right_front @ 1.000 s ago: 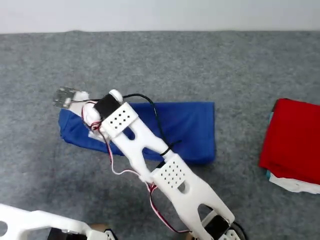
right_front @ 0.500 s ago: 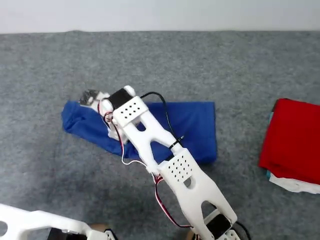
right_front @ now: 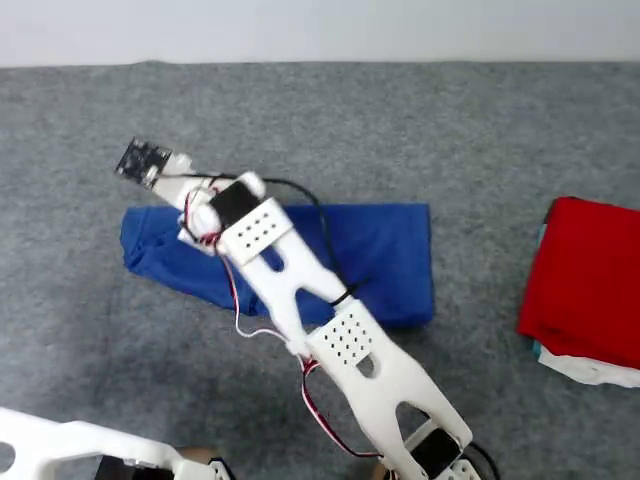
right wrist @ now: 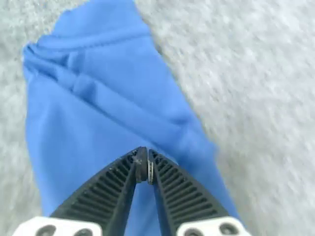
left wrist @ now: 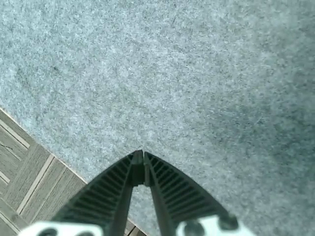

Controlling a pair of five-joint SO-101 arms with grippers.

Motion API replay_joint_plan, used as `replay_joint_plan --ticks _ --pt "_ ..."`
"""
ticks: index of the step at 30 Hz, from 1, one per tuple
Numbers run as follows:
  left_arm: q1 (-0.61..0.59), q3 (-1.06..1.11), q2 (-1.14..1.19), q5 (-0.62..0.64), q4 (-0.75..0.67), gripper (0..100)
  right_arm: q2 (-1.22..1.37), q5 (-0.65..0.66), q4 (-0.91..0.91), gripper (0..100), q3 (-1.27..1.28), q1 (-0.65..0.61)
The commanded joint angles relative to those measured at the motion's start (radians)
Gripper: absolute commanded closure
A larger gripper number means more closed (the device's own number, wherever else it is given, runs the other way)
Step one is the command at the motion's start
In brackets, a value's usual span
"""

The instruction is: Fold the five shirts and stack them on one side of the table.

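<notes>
We see the blue shirt [right_front: 390, 250] lying folded lengthwise mid-worktop [right_front: 450, 130], its centre hidden under the right arm [right_front: 345, 345]. The right end effector [right wrist: 143, 164] hangs over its rumpled end, fingers together. The left end effector [left wrist: 143, 164], also closed, is above grey worktop near its edge. At one side a red shirt [right_front: 585, 275] tops a stack cut off at the view's edge; we can't make out the layers beneath.

Left tool [left wrist: 143, 167] — jaws closed, tips together — above grey carpet [left wrist: 197, 73]; wood floor [left wrist: 24, 177] at edge.
</notes>
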Motion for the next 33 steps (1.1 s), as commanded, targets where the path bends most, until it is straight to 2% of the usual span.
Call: replay_joint_plan --ticks 1,7,14,19,28,30,33 --pt "0.008 -0.042 -0.011 0.006 0.003 100 0.022 -0.003 -0.102 98.8 -0.048 -0.044" --pt "0.003 -0.042 -0.011 0.006 0.003 100 0.077 -0.003 -0.119 98.8 -0.049 -0.150" --pt "0.002 -0.039 -0.011 0.006 0.003 100 0.068 -0.003 -0.108 98.9 -0.061 -0.151" --pt "0.003 -0.041 -0.011 0.006 0.003 100 0.019 -0.003 -0.028 98.9 -0.127 -0.143" --pt "-0.012 -0.180 -0.049 0.006 0.075 100 -0.147 -0.008 0.305 98.9 -0.163 -0.039" --pt "0.017 -0.205 -0.092 0.006 0.115 100 -0.191 -0.008 0.380 98.7 -0.161 -0.007" --pt "0.089 -0.202 -0.173 0.006 0.184 100 -0.262 -0.038 0.389 98.9 -0.140 0.062"
